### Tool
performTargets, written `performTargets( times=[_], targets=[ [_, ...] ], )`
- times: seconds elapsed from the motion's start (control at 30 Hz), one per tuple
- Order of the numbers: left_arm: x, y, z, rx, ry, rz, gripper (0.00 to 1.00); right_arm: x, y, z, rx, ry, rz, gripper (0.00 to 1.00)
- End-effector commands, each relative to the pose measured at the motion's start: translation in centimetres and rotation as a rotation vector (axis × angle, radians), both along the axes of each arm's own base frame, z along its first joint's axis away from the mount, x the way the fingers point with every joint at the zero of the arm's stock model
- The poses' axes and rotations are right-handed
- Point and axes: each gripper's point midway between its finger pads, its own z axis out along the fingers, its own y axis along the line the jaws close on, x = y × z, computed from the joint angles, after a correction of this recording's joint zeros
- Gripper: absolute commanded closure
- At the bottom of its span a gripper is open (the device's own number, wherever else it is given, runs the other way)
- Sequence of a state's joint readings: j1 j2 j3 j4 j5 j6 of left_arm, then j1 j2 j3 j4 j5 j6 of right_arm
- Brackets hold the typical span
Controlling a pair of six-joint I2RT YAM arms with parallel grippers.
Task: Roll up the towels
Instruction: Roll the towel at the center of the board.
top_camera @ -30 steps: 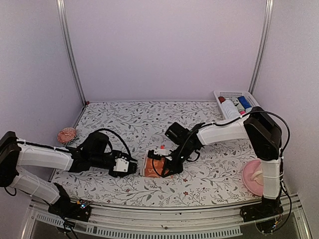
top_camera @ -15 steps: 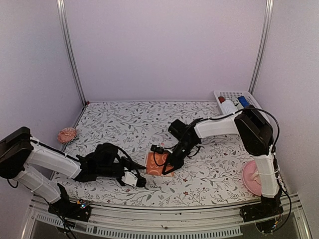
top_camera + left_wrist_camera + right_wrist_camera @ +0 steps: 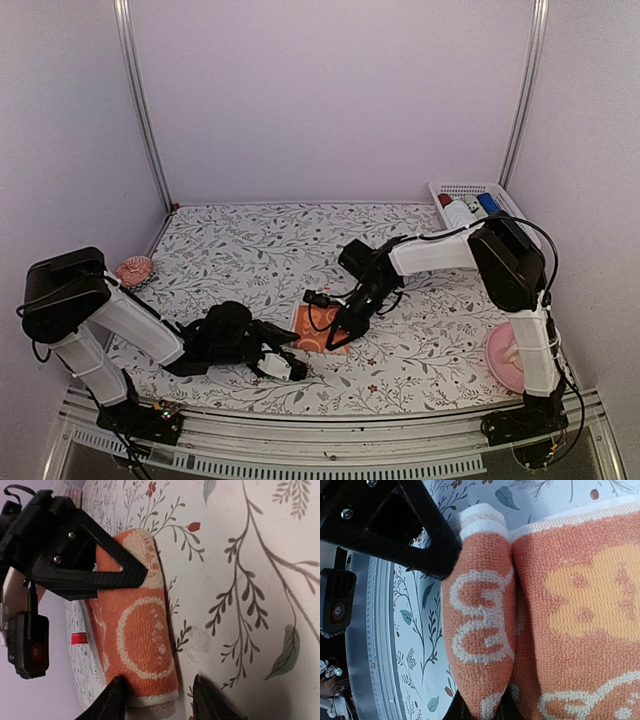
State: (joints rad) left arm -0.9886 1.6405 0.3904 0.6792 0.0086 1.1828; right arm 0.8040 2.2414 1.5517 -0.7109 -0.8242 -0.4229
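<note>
The orange-red towel (image 3: 316,327) with white prints lies partly rolled on the floral tablecloth, near the front middle. My right gripper (image 3: 334,339) is shut on its rolled edge, which shows close up in the right wrist view (image 3: 480,630), pinched between the fingers (image 3: 479,711). My left gripper (image 3: 295,368) is open, low at the towel's near end. In the left wrist view the roll (image 3: 142,640) points toward its open fingers (image 3: 160,700), one fingertip (image 3: 116,696) touching the roll's side. The light blue towel is out of view.
A white basket (image 3: 452,190) with several small items stands at the back right. A pink plate (image 3: 505,358) lies at the right near edge. A pink round object (image 3: 133,270) lies at the left edge. The metal table rail (image 3: 330,440) runs along the front.
My left gripper has swung from the towel's left side toward the near edge and to the right, to the towel's near end. The towel lies lower and flatter under my right gripper.
</note>
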Motion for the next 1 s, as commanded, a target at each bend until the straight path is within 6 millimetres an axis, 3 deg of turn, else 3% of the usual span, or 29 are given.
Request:
performTargets(
  times=[0.0, 0.1, 0.27, 0.37, 0.5, 0.73, 0.97],
  targets=[
    [1.2, -0.8, 0.5, -0.013, -0.061, 0.040, 0.55, -0.1, -0.7, -1.6, -0.045, 0.027, 0.005, 0.92],
    [1.6, -0.7, -0.3, 0.014, -0.060, 0.055, 0.63, -0.1, -0.8, -1.7, -0.044, 0.030, 0.009, 0.92],
    [2.0, -0.4, -1.7, 0.057, -0.049, 0.079, 0.68, -0.3, -0.9, -1.9, -0.043, 0.037, 0.019, 0.92],
    [2.3, -0.3, -2.3, 0.079, -0.046, 0.098, 0.79, -0.3, -0.9, -1.9, -0.043, 0.039, 0.024, 0.92],
    [2.5, -0.2, -2.9, 0.103, -0.018, 0.118, 1.00, -0.2, -0.9, -1.7, -0.042, 0.030, 0.030, 0.91],
    [1.2, 0.0, -3.6, 0.157, 0.091, 0.097, 1.00, 0.4, -1.1, -0.5, -0.035, -0.019, 0.028, 0.82],
    [-1.0, 0.3, -3.9, 0.223, 0.364, 0.097, 1.00, 1.9, -1.7, 4.4, 0.012, -0.188, -0.015, 0.61]
  ],
)
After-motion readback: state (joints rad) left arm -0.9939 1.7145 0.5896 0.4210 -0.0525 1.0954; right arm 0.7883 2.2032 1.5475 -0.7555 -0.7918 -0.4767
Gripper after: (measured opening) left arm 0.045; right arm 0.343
